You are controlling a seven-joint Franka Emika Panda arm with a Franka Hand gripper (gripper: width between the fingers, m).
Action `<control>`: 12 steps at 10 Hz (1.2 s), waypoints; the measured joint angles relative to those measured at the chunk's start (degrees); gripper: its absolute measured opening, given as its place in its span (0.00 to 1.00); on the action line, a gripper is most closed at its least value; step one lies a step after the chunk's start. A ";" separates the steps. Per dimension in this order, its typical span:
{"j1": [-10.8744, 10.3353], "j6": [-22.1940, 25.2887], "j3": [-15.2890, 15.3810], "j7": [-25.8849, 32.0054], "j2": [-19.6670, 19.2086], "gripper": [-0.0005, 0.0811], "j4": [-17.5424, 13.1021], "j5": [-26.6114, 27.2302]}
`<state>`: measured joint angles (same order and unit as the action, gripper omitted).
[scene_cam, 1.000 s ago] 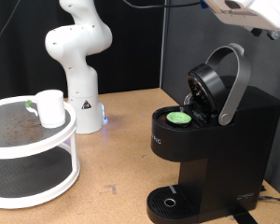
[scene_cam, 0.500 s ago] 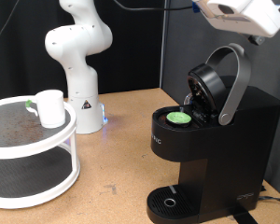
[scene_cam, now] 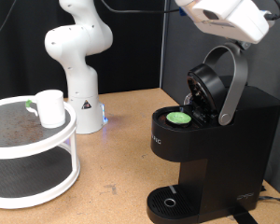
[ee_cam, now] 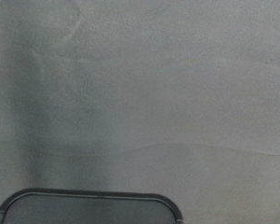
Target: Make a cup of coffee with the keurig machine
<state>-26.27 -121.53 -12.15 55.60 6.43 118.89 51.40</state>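
The black keurig machine point(scene_cam: 241, 140) stands at the exterior view's right. Its grey lid handle point(scene_cam: 235, 79) is raised and the lid is open. A green-topped pod point(scene_cam: 180, 118) sits in the open chamber. The round drip tray point(scene_cam: 168, 202) at its foot is bare. The white cup point(scene_cam: 50, 106) stands on the top shelf of a round white two-tier stand point(scene_cam: 33, 145) at the left, far from the machine. My gripper point(scene_cam: 220, 17) is just above the raised lid handle, at the picture's top edge, with nothing seen in it. The wrist view shows mostly a grey surface.
The white arm's base point(scene_cam: 80, 65) stands at the back, between the stand and the machine. A brown tabletop point(scene_cam: 117, 159) lies between them. A dark rounded edge point(ee_cam: 89, 207) crosses one side of the wrist view.
My gripper has moved towards the exterior view's left along the top edge, from the far right corner to above the machine's lid. The cup, the pod and the lid have not moved.
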 joint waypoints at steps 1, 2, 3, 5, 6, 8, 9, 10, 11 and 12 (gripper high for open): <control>0.35 1.14 -0.48 0.34 0.20 0.01 0.01 0.00; 0.75 3.13 -1.22 1.14 0.51 0.01 0.05 -0.08; 1.32 5.81 -2.07 1.85 1.02 0.01 0.08 -0.55; 2.97 11.96 -4.08 2.26 2.01 0.01 0.21 -3.71; 3.91 13.37 -4.86 2.78 2.34 0.01 0.66 -5.70; 5.65 12.06 -5.67 2.98 2.68 0.01 2.96 -9.79; 6.42 10.45 -5.94 3.01 2.64 0.01 4.38 -11.46; 7.08 8.97 -6.16 3.46 2.55 0.01 5.70 -12.41; 7.51 8.11 -6.61 4.50 2.38 0.01 6.72 -12.72; 7.93 7.91 -7.15 5.91 2.23 0.01 7.38 -12.73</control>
<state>-18.34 -113.62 -19.30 61.51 8.67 126.27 38.67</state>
